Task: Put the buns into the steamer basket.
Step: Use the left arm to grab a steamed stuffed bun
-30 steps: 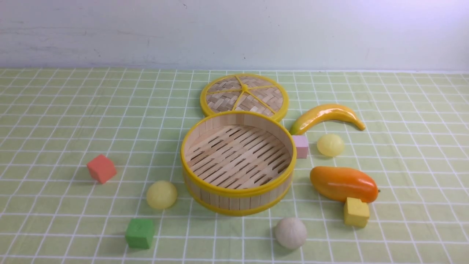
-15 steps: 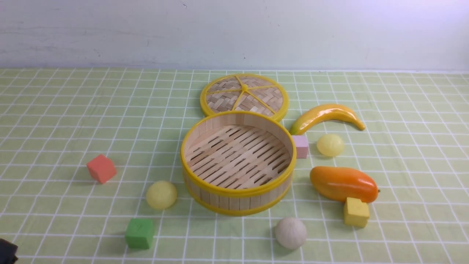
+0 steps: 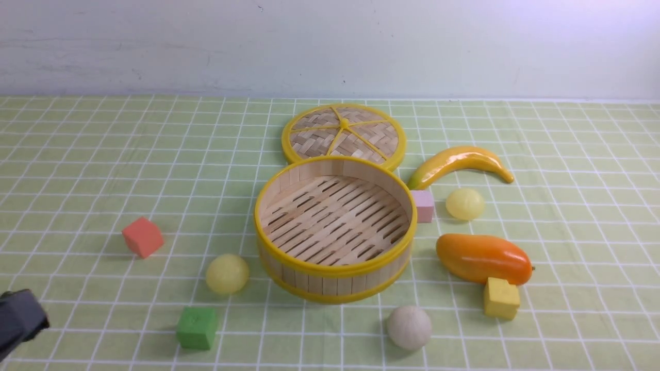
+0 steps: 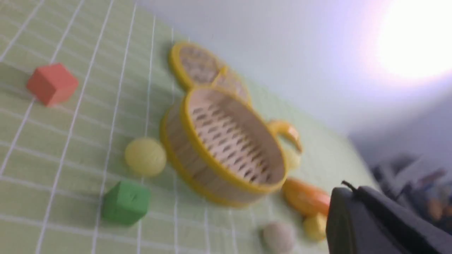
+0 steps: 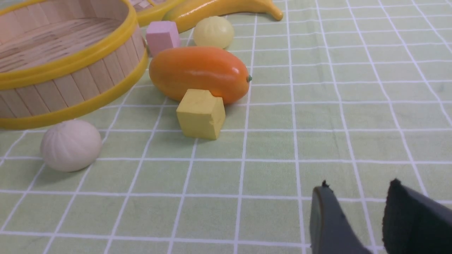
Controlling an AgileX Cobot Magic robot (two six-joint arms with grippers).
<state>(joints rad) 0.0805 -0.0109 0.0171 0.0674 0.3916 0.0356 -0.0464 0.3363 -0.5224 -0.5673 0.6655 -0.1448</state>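
The steamer basket (image 3: 330,271) stands empty mid-table, and shows in the left wrist view (image 4: 183,155) and the right wrist view (image 5: 70,84). One yellow bun (image 3: 227,273) lies at its front left. Another yellow bun (image 3: 465,203) lies to its right. The off-white pleated bun (image 3: 409,327) lies in front of the basket (image 5: 70,145). My left gripper (image 3: 20,319) is at the front-left edge, far from the buns, its fingers together and empty (image 4: 348,188). My right gripper (image 5: 358,187) is open and empty, low over the cloth, well to the right of the off-white bun.
The woven lid (image 3: 344,134) lies behind the basket. A banana (image 3: 459,162), pink cube (image 3: 424,205), orange mango (image 3: 483,257) and yellow cube (image 3: 501,298) crowd the right side. A red cube (image 3: 143,236) and green cube (image 3: 196,327) sit on the left.
My left gripper has come into the front view at the bottom-left corner and risen further in. The buns and basket have not moved.
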